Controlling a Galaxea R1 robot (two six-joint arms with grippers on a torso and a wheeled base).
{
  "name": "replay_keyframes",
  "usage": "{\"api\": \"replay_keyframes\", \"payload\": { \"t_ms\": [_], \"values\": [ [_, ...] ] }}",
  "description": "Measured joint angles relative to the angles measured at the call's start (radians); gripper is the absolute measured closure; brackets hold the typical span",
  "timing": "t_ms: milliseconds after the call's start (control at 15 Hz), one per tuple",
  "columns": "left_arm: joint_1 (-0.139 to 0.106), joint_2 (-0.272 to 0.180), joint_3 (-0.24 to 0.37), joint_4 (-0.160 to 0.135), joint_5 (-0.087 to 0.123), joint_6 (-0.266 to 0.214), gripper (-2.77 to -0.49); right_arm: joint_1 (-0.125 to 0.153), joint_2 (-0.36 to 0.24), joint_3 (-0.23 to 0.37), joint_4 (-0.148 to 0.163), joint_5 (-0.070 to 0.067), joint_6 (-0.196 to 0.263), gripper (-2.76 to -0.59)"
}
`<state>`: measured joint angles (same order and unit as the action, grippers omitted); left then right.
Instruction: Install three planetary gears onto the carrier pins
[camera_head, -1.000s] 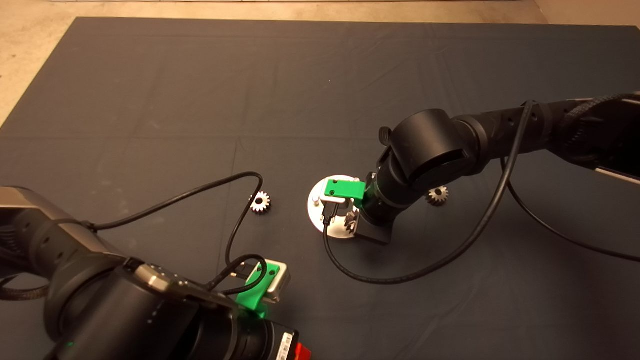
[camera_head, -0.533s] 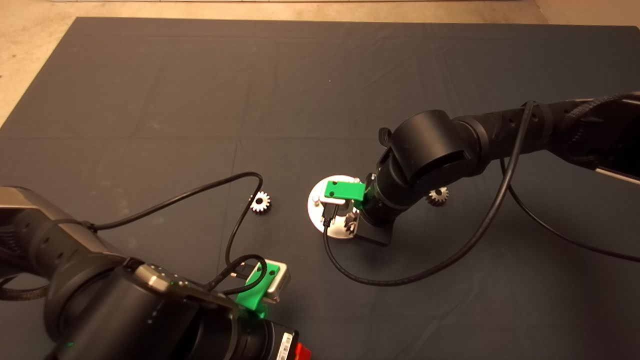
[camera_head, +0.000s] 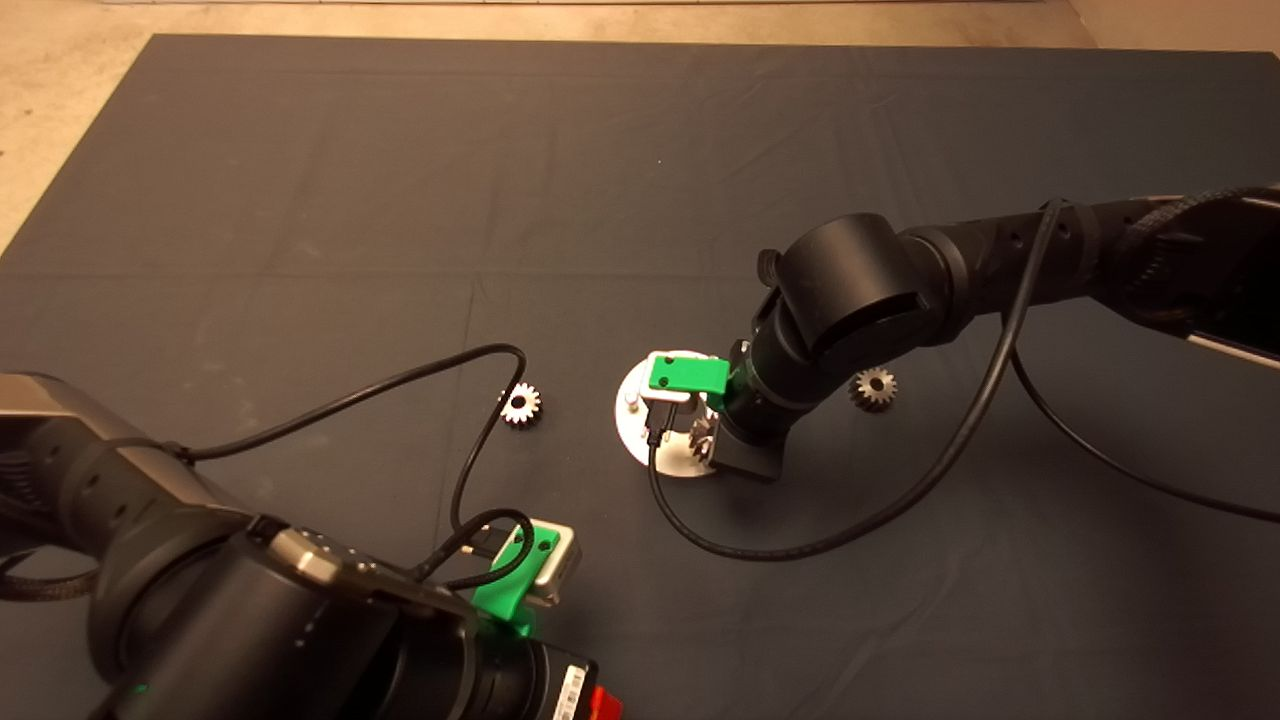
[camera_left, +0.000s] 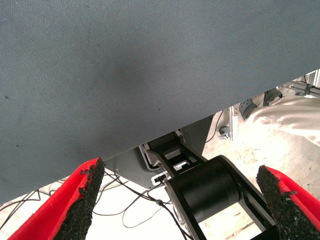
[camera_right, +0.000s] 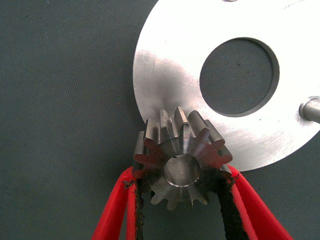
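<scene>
Left gripper (camera_left: 182, 200) sits parked near the middle of the mat's (camera_head: 300, 180) near edge, jaws spread wide over woven dark cloth, nothing between them. A toothed steel gear (camera_head: 521, 405) lies flat left of the disc (camera_right: 170, 60), apart from it. Right gripper (camera_right: 182, 210) hovers over the shiny brushed disc's edge, rough black pads (camera_right: 227, 205) clamped on a second gear (camera_right: 181, 162), bore showing. One stubby round pin (camera_right: 311, 107) stands near the disc's rim. A third gear (camera_head: 874, 388) rests right of the disc.
</scene>
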<state>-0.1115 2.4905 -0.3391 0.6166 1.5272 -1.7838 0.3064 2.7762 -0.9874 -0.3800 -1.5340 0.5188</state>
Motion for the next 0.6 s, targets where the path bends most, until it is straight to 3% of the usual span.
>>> {"api": "replay_keyframes", "payload": {
  "t_ms": [200, 600],
  "values": [
    [0.0, 0.0, 0.0, 0.0, 0.0, 0.0, -2.17, -0.02, 0.0, -0.001, 0.0, 0.0, -0.006, -0.81],
    [0.0, 0.0, 0.0, 0.0, 0.0, 0.0, -2.17, -0.024, 0.0, -0.002, -0.001, -0.003, -0.014, -0.81]
  ]
}}
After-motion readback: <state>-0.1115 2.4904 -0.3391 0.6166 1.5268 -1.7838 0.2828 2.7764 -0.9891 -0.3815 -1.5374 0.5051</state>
